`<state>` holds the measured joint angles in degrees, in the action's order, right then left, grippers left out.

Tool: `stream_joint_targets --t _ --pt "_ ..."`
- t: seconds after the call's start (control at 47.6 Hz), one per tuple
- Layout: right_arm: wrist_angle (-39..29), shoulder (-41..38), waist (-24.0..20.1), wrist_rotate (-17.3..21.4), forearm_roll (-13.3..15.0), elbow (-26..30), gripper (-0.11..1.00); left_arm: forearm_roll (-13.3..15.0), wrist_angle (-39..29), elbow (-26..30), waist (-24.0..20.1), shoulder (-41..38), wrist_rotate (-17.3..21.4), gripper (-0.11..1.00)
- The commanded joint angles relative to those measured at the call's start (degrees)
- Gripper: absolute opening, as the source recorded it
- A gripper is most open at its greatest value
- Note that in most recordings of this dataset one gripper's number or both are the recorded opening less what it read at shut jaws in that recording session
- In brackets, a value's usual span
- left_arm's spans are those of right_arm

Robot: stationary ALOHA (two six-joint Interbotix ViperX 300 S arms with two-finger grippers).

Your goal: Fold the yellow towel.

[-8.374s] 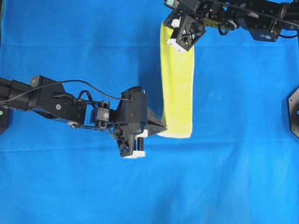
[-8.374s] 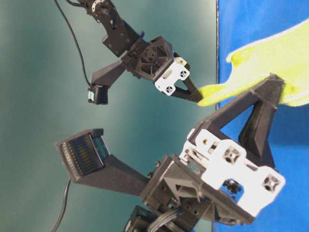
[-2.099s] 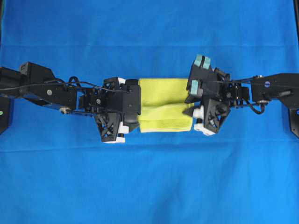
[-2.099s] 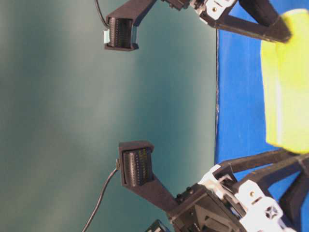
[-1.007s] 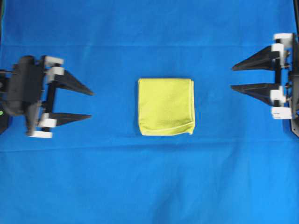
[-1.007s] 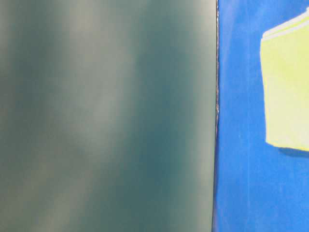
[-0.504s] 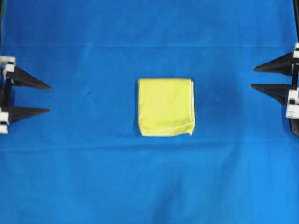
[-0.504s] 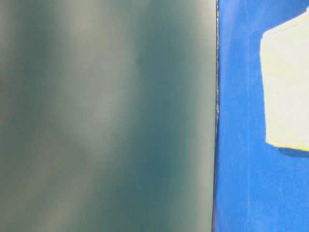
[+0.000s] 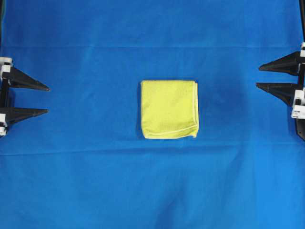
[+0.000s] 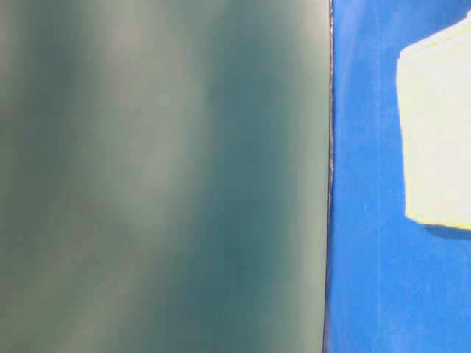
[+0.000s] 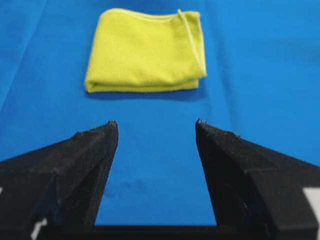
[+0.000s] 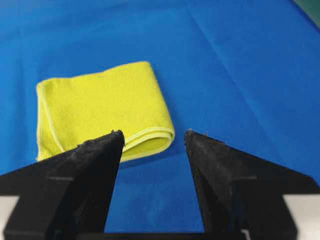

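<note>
The yellow towel (image 9: 169,109) lies folded into a small, thick square in the middle of the blue cloth, its hemmed edges stacked along the right and near sides. It also shows in the left wrist view as the towel (image 11: 146,50), in the right wrist view as the towel (image 12: 100,107), and at the right edge of the table-level view as the towel (image 10: 438,125). My left gripper (image 9: 47,99) is drawn back to the far left edge, open and empty. At the far right edge my right gripper (image 9: 258,77) is likewise open and empty. Neither touches the towel.
A large blue cloth (image 9: 152,181) covers the whole table, with faint creases across it. In the table-level view a dark green backdrop (image 10: 162,176) fills the left side beyond the cloth's edge.
Both arms have pulled back outward from the towel to the table's left and right edges, jaws staying open. The folded towel has not moved.
</note>
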<state>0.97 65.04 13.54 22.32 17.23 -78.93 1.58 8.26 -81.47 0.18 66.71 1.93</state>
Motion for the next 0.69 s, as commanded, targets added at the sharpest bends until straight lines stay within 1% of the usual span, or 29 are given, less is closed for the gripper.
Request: stream_joint_targets --t 0.0,0.672 --pt "0.62 -0.70 0.09 0.00 -0.26 0.79 0.57 0.09 0.18 0.70 -0.18 -0.44 0.09 0.61" --pt "0.62 -1.32 0.09 0.09 -0.18 0.79 0.57 0.09 0.18 0.70 -0.18 -0.44 0.00 0.61"
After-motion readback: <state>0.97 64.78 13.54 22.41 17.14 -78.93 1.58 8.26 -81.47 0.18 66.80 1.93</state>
